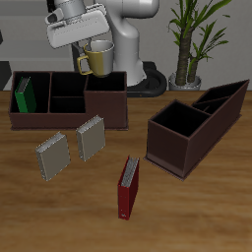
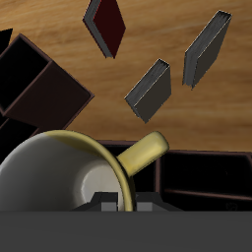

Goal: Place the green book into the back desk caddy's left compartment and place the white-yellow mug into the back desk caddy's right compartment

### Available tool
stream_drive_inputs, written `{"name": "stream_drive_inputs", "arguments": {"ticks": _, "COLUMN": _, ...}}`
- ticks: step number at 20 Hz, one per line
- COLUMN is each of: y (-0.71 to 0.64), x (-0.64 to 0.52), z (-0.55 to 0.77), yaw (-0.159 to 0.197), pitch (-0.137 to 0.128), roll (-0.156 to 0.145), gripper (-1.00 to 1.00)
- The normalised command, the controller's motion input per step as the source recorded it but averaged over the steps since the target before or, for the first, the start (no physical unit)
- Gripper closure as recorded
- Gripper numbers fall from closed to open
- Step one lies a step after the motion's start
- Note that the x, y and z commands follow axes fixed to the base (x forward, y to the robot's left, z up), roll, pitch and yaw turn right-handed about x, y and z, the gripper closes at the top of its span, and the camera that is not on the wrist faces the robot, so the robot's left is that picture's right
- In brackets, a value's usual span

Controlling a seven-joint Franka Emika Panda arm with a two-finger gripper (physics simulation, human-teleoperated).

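Nearest your front edge, the red book (image 1: 129,187) stands on the wooden table (image 1: 59,217), well apart from everything else. Farther back you have two grey spiral notebooks, one (image 1: 51,155) beside the other (image 1: 91,138), both just in front of the back desk caddy (image 1: 69,116). Off to the side of them sits the sloping-rim caddy (image 1: 197,123), angled on the table.

Inside the level-rimmed caddy, the green book (image 1: 23,95) already stands upright in the left compartment (image 1: 31,98), the narrow end section. The right compartment (image 1: 106,98), the wide square one at the other end, is dark inside, and I cannot tell what lies in it.

Above that wide section your gripper (image 1: 87,44) holds the white-yellow mug (image 1: 97,59) in the air, clear of the caddy rim, tilted with its yellow handle pointing toward the book's end of the caddy. In the wrist view the mug (image 2: 74,182) fills the foreground, its pale interior and yellow rim showing, with the fingers clamped on its rim. Beyond it you see the red book (image 2: 108,25) and both notebooks (image 2: 150,89) (image 2: 207,47) on the wood.

At the very back, a potted plant (image 1: 192,39) stands behind the table.
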Motion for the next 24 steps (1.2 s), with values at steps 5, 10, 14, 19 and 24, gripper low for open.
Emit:
{"name": "stream_drive_inputs", "arguments": {"ticks": 5, "y": 0.16, "x": -0.02, "z": -0.26, "yaw": 0.052, "pitch": 0.066, "roll": 0.010, "gripper": 1.00}}
{"name": "stream_drive_inputs", "arguments": {"ticks": 10, "y": 0.16, "x": -0.05, "z": -0.12, "yaw": 0.041, "pitch": 0.033, "roll": 0.011, "gripper": 1.00}}
{"name": "stream_drive_inputs", "arguments": {"ticks": 14, "y": 0.14, "x": -0.01, "z": -0.20, "yaw": 0.066, "pitch": 0.060, "roll": 0.018, "gripper": 1.00}}
{"name": "stream_drive_inputs", "arguments": {"ticks": 19, "y": -0.10, "x": 0.04, "z": -0.28, "yaw": 0.031, "pitch": 0.054, "roll": -0.017, "gripper": 1.00}}
{"name": "stream_drive_inputs", "arguments": {"ticks": 24, "y": -0.13, "x": 0.06, "z": -0.23, "yaw": 0.019, "pitch": 0.050, "roll": -0.035, "gripper": 1.00}}
